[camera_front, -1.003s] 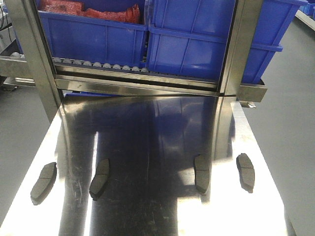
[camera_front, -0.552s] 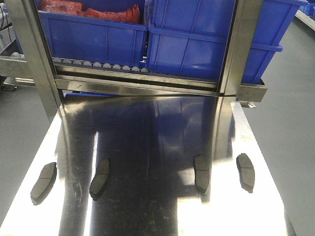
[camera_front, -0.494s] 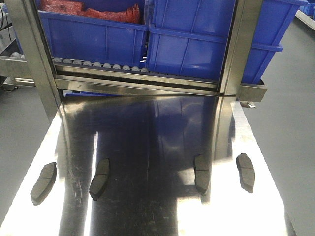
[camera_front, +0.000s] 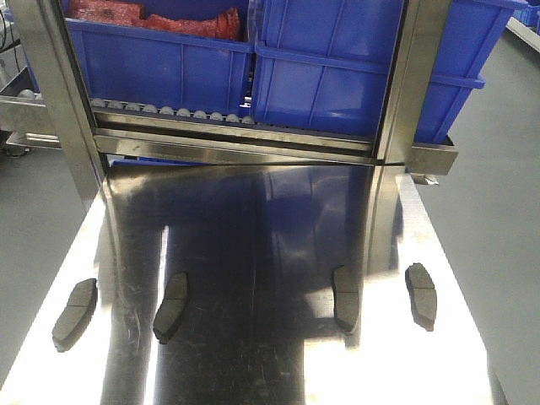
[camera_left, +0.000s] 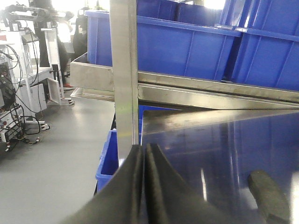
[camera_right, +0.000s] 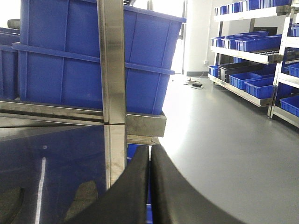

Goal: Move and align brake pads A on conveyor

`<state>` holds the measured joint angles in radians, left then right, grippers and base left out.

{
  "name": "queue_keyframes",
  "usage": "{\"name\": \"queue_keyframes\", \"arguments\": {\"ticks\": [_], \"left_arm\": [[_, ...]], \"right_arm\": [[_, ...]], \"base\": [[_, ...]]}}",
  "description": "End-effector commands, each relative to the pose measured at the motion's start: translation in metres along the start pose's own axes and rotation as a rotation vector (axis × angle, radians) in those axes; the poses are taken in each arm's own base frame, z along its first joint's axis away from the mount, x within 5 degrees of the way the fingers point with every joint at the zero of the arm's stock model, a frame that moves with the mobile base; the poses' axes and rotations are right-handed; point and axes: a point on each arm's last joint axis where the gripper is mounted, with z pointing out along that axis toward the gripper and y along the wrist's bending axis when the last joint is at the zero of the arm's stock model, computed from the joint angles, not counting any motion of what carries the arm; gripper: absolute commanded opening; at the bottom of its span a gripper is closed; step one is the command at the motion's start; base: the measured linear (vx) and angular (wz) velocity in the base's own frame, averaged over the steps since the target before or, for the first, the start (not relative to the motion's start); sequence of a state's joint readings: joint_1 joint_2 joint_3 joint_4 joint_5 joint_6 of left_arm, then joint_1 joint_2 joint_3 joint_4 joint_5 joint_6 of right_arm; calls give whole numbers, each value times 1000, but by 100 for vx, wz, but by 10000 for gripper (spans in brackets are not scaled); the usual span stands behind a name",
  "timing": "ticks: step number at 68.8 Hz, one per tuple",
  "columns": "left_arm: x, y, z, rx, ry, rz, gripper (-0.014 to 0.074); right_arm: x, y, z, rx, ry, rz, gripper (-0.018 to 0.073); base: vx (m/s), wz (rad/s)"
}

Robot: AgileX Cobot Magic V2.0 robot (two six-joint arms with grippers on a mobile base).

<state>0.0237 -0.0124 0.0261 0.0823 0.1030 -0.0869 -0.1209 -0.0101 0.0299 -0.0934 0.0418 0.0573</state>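
Showing smooth black jaws pressed together, the left tool [camera_left: 145, 156] holds nothing; one of the brake pads A [camera_left: 268, 196] lies right of it on the mirror-like steel surface [camera_left: 210, 149]. The right tool [camera_right: 149, 158] is equally closed, empty. Front view: four curved, matte pads lie apart in a near row.

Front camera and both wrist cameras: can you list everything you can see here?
brake pads: four, dark grey-brown, spaced in a row on the tabletop
tabletop: one, mirror-like steel, centre
rack: one, steel, small rollers, behind the tabletop
bins: several, blue, on the rack; the left one holds red items
shelving: one, steel with blue bins, far right in right wrist view
floor: grey, around
left gripper: one, black, shut, empty
right gripper: one, black, shut, empty
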Motion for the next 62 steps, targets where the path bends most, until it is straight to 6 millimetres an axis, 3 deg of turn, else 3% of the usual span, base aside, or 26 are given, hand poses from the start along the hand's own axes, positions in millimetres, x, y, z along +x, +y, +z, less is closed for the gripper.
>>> {"name": "queue_keyframes", "arguments": {"ticks": [1, 21, 31, 42, 52, 62], "left_arm": [[-2, -1, -1, 14, -74, -9, -6], [-4, -1, -1, 16, -100, -5, -6], [-27, -2, -5, 26, -265, -10, -6], [-51, -2, -6, 24, -281, 6, -6], [-77, -2, 6, 22, -213, -4, -6], [-97, -1, 27, 3, 26, 5, -6]], "right_arm": [[-4, 0, -1, 4, -73, -17, -11], [-4, 0, -1, 3, -75, -17, -11], [-4, 0, -1, 4, -74, -17, -11], [-4, 0, -1, 4, -74, -17, -11], [-4, 0, -1, 4, -74, -17, -11], [-4, 0, -1, 4, -74, -17, -11]], "base": [[0, 0], [0, 0], [0, 0], [0, 0], [0, 0], [0, 0]]}}
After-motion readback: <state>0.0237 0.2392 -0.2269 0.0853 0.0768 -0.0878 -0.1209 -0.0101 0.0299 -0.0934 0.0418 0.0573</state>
